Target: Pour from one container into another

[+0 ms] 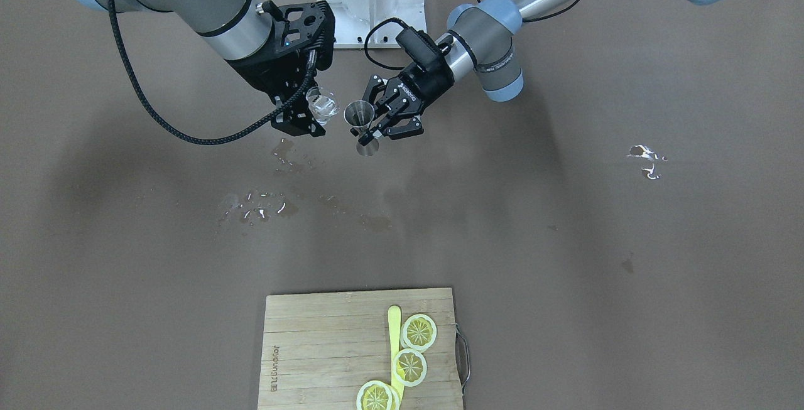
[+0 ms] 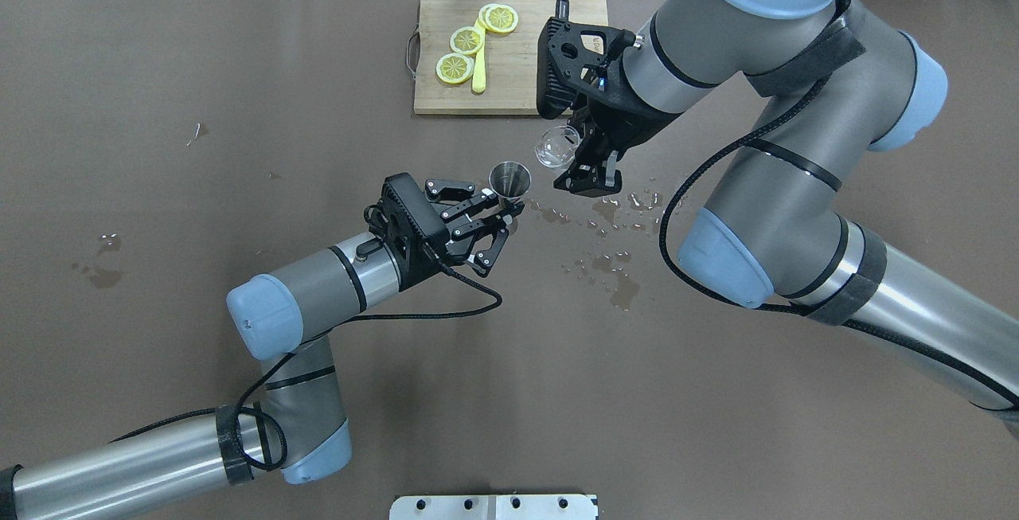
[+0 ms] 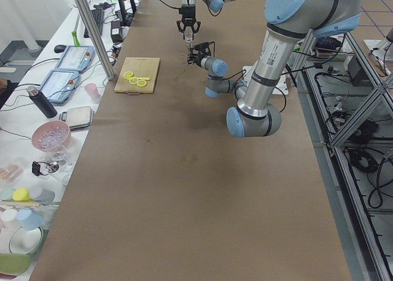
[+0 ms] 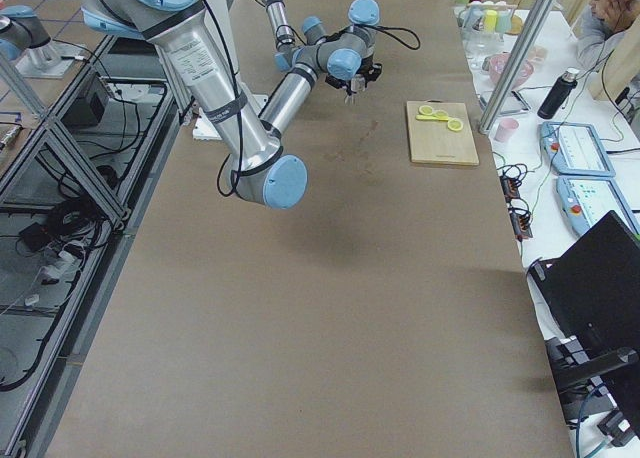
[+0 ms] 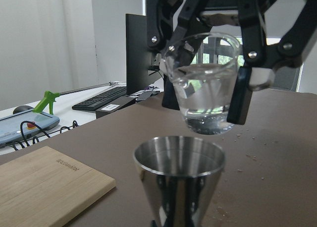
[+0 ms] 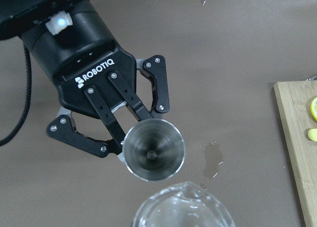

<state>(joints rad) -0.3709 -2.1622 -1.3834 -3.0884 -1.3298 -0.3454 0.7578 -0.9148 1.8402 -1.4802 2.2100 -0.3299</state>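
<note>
In the left gripper (image 2: pixel 506 212) we keep the metal cup (image 2: pixel 509 180) upright near mid-table, fingers pinched on its narrow waist and mouth facing up to receive. Just right of it and higher, the right gripper (image 5: pixel 205 95) clamps the glass (image 2: pixel 556 146) of water by its sides. The glass's long axis is near upright and leans slightly, with the lip toward the cup, so we judge pouring is about to begin. Spilled drops (image 2: pixel 613 209) dot the table (image 2: pixel 239 106).

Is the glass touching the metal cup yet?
Apart. In the front-facing view, a strip of table shows between the glass and the metal cup.
</note>
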